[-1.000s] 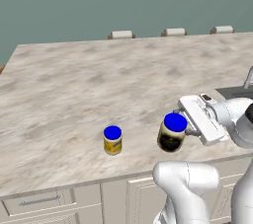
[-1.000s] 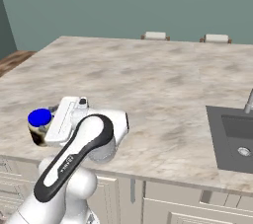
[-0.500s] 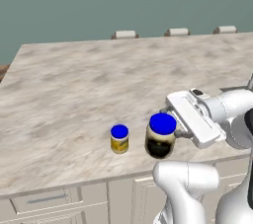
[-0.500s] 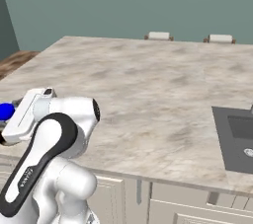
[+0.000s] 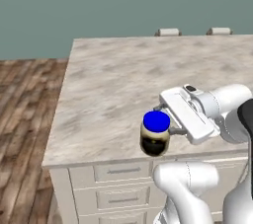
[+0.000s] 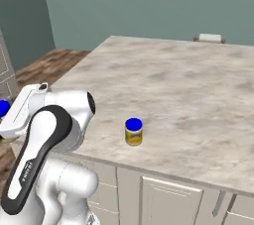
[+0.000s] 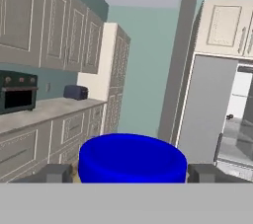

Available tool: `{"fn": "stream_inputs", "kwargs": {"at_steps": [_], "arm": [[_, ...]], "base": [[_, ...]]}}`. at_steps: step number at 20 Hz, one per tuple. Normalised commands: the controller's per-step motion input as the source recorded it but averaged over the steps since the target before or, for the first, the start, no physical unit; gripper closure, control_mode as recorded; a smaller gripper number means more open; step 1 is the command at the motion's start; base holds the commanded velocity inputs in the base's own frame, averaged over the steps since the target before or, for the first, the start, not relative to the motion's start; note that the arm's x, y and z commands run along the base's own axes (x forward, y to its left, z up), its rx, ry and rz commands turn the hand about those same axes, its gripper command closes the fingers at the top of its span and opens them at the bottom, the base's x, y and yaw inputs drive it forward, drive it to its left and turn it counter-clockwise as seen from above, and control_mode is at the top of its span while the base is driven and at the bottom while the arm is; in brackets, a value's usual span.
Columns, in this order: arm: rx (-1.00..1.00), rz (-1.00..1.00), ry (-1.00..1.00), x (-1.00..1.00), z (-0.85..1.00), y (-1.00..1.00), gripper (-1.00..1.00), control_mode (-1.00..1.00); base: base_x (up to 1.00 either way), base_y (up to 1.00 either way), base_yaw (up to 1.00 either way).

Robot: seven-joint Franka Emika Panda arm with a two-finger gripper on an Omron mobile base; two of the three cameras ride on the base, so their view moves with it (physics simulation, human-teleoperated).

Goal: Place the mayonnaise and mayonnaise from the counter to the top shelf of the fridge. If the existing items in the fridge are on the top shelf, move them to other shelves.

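Two jars matter here, and from the left base view I see one of them, the held mayonnaise jar, clamped sideways in the gripper just off the near edge of the counter, hanging in the air over the cabinet fronts rather than resting on the stone. The jaws stand wide, one each side of the jar just under its bright blue lid. It looks squat, with a pale cream body darkened by a label band. I judge it rigid and smooth, probably glass or hard plastic, moderately heavy for its size and apt to slip if it is squeezed only at the rim; a hold across the body below the lid seems the safest place.

From the right base view, the second mayonnaise jar stands upright on the counter near its front edge, well apart from the arm, lid up, yellow-cream body plain to see. The held jar's blue lid peeks out at the far left edge of this view, beyond the worktop's left corner.

Through the hand view, the blue lid looms large between the two dark fingertips, which sit against its sides. Beyond it the fridge stands with a door ajar, white interior showing at the right; its shelves are too small to make out.
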Motion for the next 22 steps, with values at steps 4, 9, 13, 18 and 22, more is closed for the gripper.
{"fn": "stream_inputs", "kwargs": {"at_steps": [4, 9, 13, 18, 22], "arm": [[0.00, 0.00, 0.00, 0.00, 0.00, 0.00, 1.00, 1.00], [0.00, 0.00, 0.00, 0.00, 0.00, 0.00, 1.00, 1.00], [0.00, 0.00, 0.00, 0.00, 0.00, 0.00, 1.00, 1.00], [0.00, 0.00, 0.00, 0.00, 0.00, 0.00, 1.00, 1.00], [0.00, 0.00, 0.00, 0.00, 0.00, 0.00, 1.00, 1.00]], "base": [[-0.44, 1.00, 0.18], [-0.17, 1.00, 0.11], [0.00, 1.00, 0.03], [-0.05, 1.00, 0.00], [-0.16, 1.00, 0.01]]}}
